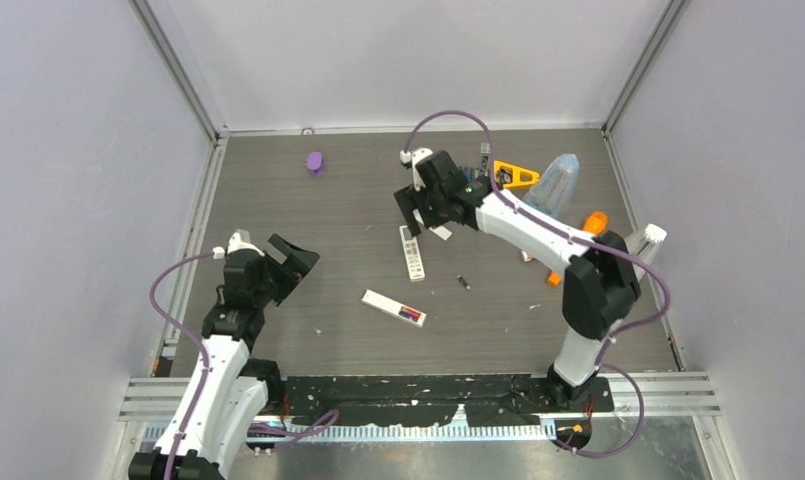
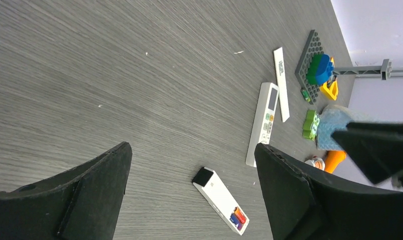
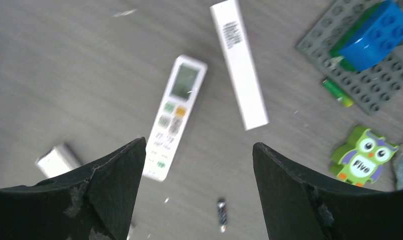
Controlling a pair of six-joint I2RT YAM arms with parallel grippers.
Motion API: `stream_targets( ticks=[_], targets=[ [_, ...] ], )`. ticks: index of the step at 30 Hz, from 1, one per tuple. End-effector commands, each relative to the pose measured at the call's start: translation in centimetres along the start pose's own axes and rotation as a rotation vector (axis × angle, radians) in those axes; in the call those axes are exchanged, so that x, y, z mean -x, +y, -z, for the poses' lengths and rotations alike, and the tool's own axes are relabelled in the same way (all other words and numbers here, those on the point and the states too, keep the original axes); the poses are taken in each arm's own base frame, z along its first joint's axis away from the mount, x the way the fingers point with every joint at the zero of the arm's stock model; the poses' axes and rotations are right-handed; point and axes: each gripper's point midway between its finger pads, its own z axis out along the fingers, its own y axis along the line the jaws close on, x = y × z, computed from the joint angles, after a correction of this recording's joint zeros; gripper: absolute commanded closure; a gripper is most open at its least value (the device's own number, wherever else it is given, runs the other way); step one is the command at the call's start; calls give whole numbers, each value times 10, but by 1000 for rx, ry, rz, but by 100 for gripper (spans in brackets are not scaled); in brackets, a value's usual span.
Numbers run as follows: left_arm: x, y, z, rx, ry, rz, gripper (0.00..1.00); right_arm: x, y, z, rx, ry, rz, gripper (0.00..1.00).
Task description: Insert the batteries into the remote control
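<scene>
Right gripper (image 3: 198,144), the nearer one, spread and empty; blackish battery (image 3: 222,215) sits below the gap, toward the wrist, long axis across the closing line.

"Five" is printed on the green owl toy (image 3: 365,159).

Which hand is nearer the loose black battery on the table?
Right. The right hand hovers a short way beyond the loose black battery, slightly to its left. The left hand is far off to the battery's left, by the table's left edge.
</scene>
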Motion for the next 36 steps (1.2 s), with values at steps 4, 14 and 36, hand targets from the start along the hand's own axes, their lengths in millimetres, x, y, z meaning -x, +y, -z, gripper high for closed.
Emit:
stream_targets(
  ticks=[4,14,36],
  targets=[
    [5,-27,-5,-81,48,-7,10,6,-51,-46,-104,182,4,19],
    [11,-38,-16,-92,74,-46,12,-35,-73,-83,-109,384,74,19],
    [16,-63,-33,-179,113,-76,13,-86,-79,-109,5,562,-21,43]
  ],
)
